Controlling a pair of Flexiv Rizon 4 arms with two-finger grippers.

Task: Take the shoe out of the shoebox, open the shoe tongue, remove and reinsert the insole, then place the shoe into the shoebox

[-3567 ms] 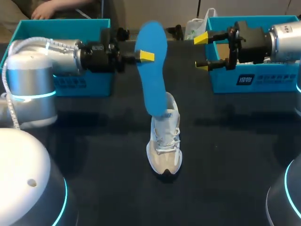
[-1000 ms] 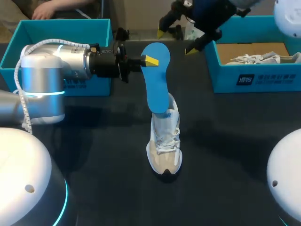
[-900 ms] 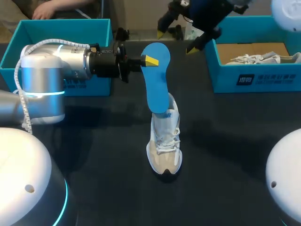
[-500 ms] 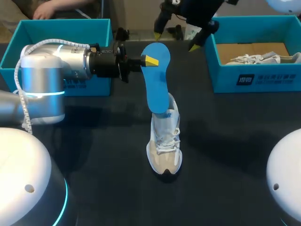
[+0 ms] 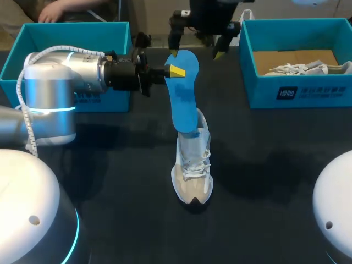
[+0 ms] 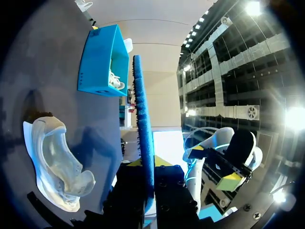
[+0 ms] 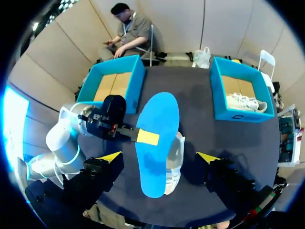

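Blue insole [image 5: 182, 99], white-and-beige shoe [image 5: 192, 168], teal shoebox [image 5: 300, 92], yellow-tipped left pincer [image 5: 175, 70], dark table [image 5: 264, 181]

Silver left arm [image 5: 58, 74], yellow-tipped claw [image 5: 176, 69], apparently white cable [image 5: 25, 136].

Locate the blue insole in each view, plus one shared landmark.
Head view: blue insole centre, upright, lower end in the shoe, pinched by left gripper.
Left wrist view: edge-on between its own fingers.
Right wrist view: face-on, ahead of right gripper.
Landmark: the shoe.
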